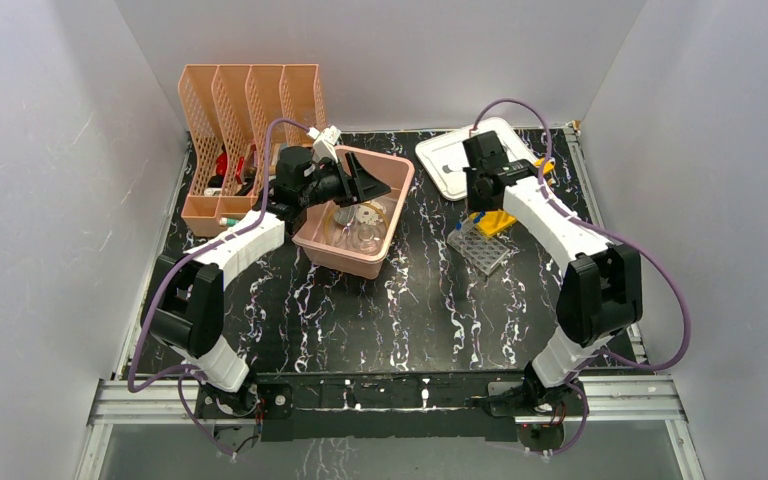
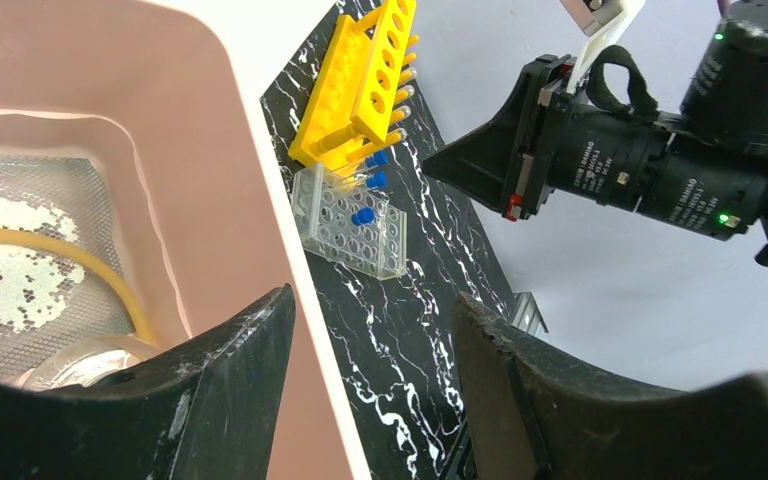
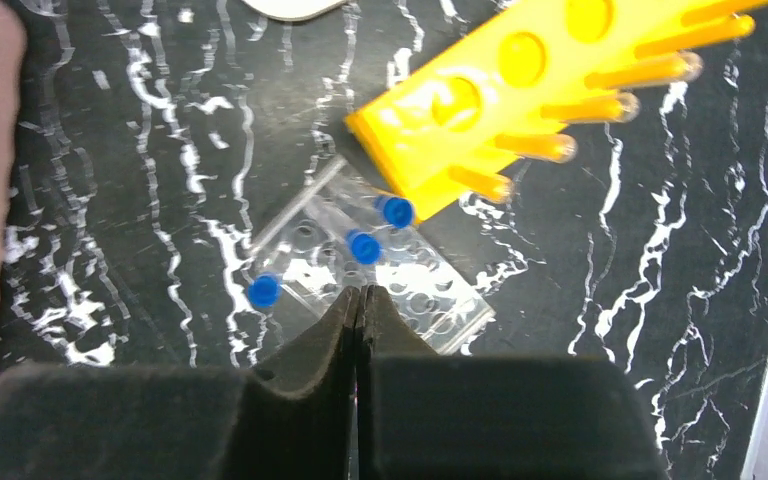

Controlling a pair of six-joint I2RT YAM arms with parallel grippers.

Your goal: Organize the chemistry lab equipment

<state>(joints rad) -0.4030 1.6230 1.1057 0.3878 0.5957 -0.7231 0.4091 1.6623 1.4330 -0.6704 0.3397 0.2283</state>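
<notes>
Black marbled desk (image 1: 410,310), white walls around. Left claw (image 2: 372,305) stands wide and empty over the rim of the pink plastic tub (image 2: 210,180), which holds a yellow rubber tube (image 2: 60,247). Right claw (image 3: 358,293) is pressed closed, gripping nothing, above the clear plastic tube rack (image 3: 430,300), which lies against the yellow plastic tube rack (image 3: 520,90).

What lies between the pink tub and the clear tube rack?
Nothing but a bare stretch of black marbled tabletop separates the pink tub from the clear tube rack. The top view shows it; the left wrist view agrees.
</notes>
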